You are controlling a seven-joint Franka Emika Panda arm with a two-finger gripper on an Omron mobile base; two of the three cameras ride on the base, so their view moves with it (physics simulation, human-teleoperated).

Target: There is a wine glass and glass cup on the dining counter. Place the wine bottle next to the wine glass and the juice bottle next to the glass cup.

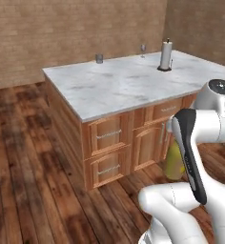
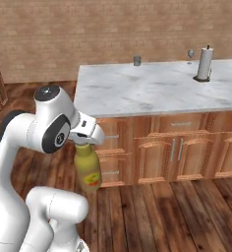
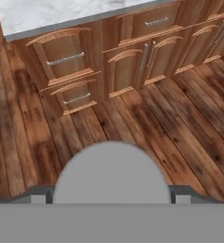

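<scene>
The juice bottle (image 2: 88, 171), yellow with an olive neck, hangs upright in the air above the floor in front of the dining counter (image 2: 152, 88). My gripper (image 2: 82, 142) is shut on its neck from above. In the left base view the juice bottle (image 1: 173, 162) shows partly behind my forearm. The glass cup (image 2: 136, 60) stands at the counter's far edge, towards its left end, and the wine glass (image 2: 190, 53) further right along that edge. Both appear again as the glass cup (image 1: 99, 58) and wine glass (image 1: 143, 48). The wine bottle is out of view.
A paper towel roll on a dark holder (image 2: 204, 64) stands on the counter near the wine glass. Wooden cabinet doors and drawers (image 3: 114, 66) front the counter. Plank floor (image 1: 33, 181) spreads open to the left, with brick walls behind.
</scene>
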